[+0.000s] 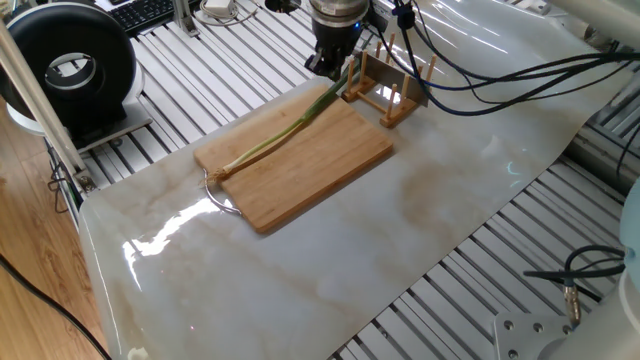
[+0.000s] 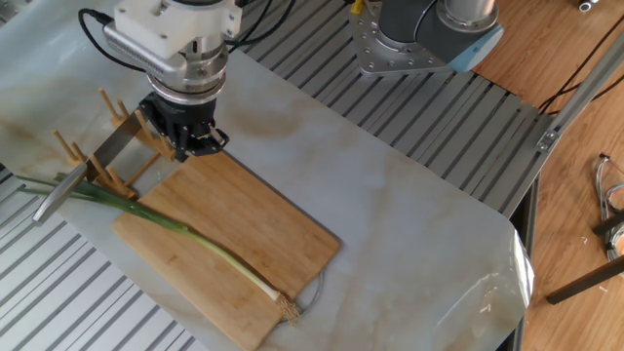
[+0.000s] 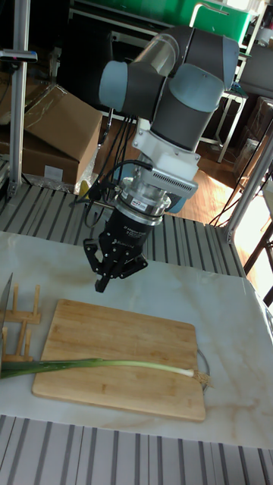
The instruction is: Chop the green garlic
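Observation:
The green garlic (image 2: 185,237) lies lengthwise along the wooden board (image 2: 249,219), with its pale root end at the near corner and its green leaves running off the far end under the knife. It also shows in the first fixed view as green garlic (image 1: 285,130) and in the tall view as green garlic (image 3: 114,364). The gripper (image 2: 191,149) hangs above the board's far corner, right beside the knife blade (image 2: 119,146) that stands in the wooden rack (image 2: 146,161). Its fingers look shut, with nothing between them. The gripper (image 3: 101,285) points down and left.
The board (image 3: 121,333) rests on a marble-look sheet (image 1: 420,220) over slatted aluminium. Black cables (image 1: 500,75) trail behind the rack (image 1: 388,92). A black round device (image 1: 70,62) stands at one corner. The arm's base (image 2: 429,34) sits at the table's far side.

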Robot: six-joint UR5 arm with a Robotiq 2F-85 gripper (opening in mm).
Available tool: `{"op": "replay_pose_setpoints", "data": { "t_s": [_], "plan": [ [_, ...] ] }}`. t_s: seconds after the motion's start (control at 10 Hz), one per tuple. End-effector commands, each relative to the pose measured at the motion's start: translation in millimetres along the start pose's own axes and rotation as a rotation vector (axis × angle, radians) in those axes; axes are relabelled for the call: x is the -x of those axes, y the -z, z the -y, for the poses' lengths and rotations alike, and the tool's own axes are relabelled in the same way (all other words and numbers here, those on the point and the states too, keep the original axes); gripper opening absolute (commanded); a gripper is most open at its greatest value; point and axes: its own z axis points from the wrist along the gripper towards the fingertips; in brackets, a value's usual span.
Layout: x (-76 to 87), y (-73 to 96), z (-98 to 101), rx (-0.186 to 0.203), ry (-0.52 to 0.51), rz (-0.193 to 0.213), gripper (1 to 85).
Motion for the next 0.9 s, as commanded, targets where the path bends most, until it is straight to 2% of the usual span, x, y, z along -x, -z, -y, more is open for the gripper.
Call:
{"op": "replay_pose_setpoints", "data": {
  "t_s": [0.0, 0.1, 0.2, 0.3, 0.4, 0.5, 0.6, 0.7, 0.8],
  "plan": [
    [-14.8, 1.6, -4.9, 0.015, -0.045, -0.064, 1.3],
    [-16.4, 4.1, -14.9, 0.057, -0.031, -0.068, 1.3],
    [-29.2, 6.2, -22.4, 0.083, -0.030, -0.119, 1.3],
    [-32.1, 7.8, -12.7, 0.044, -0.036, -0.130, 1.3],
    [-43.8, 17.4, 6.3, -0.025, -0.006, -0.173, 1.3],
    [-45.3, 26.2, 7.7, -0.032, -0.014, -0.178, 1.3],
    [-46.0, 29.7, 21.8, -0.080, 0.001, -0.182, 1.3],
    [-44.4, 26.1, 27.5, -0.107, 0.003, -0.180, 1.3],
    [-42.4, 20.1, 23.0, -0.096, 0.006, -0.179, 1.3]
  ]
}}
